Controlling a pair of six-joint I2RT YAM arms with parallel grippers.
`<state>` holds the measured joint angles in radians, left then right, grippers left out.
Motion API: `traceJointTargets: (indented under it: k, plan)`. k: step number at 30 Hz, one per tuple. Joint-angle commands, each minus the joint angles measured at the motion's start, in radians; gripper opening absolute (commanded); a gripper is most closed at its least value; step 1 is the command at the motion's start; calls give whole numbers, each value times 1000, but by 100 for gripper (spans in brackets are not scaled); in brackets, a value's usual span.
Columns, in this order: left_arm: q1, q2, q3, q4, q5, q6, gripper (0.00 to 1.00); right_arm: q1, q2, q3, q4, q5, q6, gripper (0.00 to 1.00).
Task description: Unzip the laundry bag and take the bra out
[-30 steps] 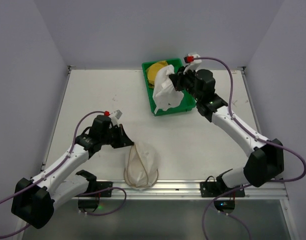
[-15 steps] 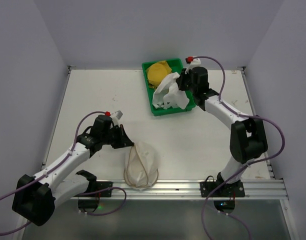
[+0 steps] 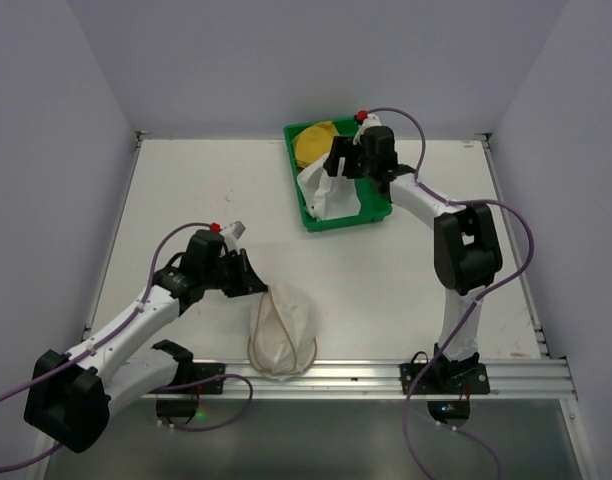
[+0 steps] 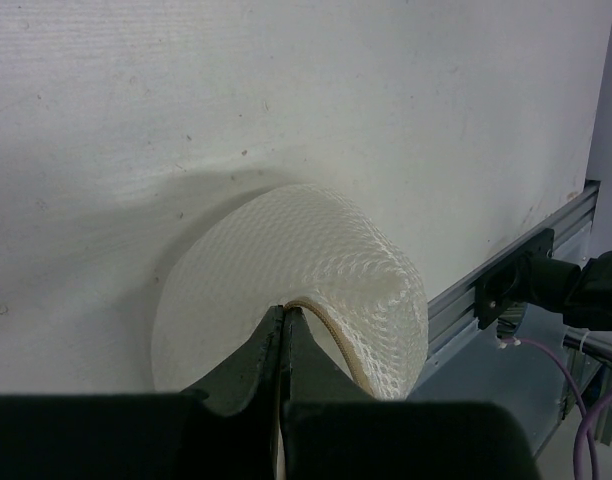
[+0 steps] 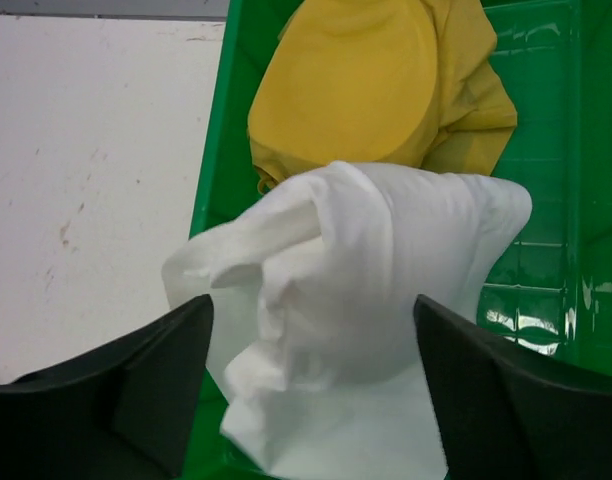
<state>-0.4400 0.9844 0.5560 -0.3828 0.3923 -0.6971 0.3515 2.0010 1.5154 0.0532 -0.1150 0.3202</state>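
A white table (image 3: 186, 190), lightly scuffed, sits in a booth of plain pale walls (image 3: 306, 60), with an aluminium rail (image 3: 366, 372) along its near edge at the bottom of the overhead frame. Just beyond the rail, at lower centre, lies the laundry bag (image 3: 283, 328), a flattened white mesh drum with a tan wire rim, its near side reaching the table's edge. The left gripper (image 3: 256, 284) meets the bag's upper left side. The left wrist view shows its dark fingers (image 4: 248, 362) pressed nearly together on the bag's (image 4: 316, 270) tan rim, pinching it. The middle of the table spreads open between the two arms, marked only by small stains. At the far edge, upper centre, stands a green tray (image 3: 312, 222), close to the back wall. In it lie a yellow garment (image 3: 311, 143) and, nearer the camera, a crumpled white garment (image 3: 331, 195) that spills toward the tray's near rim. The right gripper (image 3: 336, 165) hangs over the tray. In its wrist view the jaws stand spread wide on either side of the white garment (image 5: 356, 260), gripping nothing. A purple cable (image 3: 506, 225) loops off the right arm
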Motion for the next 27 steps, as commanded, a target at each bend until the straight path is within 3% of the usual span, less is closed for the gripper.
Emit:
traceJointTargets:
  k: [1, 4, 12, 19, 24, 27]
  plan:
    - [-6, -7, 45, 15, 20, -7, 0, 0, -77, 20, -12, -38, 8, 87]
    - [-6, 19, 91, 16, 17, 7, 0, 1, -191, -52, -13, -31, -7, 99]
    - [-6, 158, 252, 41, 19, 16, 0, 53, -534, -401, -23, -78, 34, 99]
    - [-8, 307, 370, 79, -27, -73, 0, 237, -792, -723, -3, -51, 117, 99]
    - [-8, 375, 398, 111, -105, -153, 0, 400, -864, -830, 39, -75, 246, 99]
    - [-6, 378, 401, 113, -163, -157, 0, 516, -872, -827, 22, 1, 279, 99]
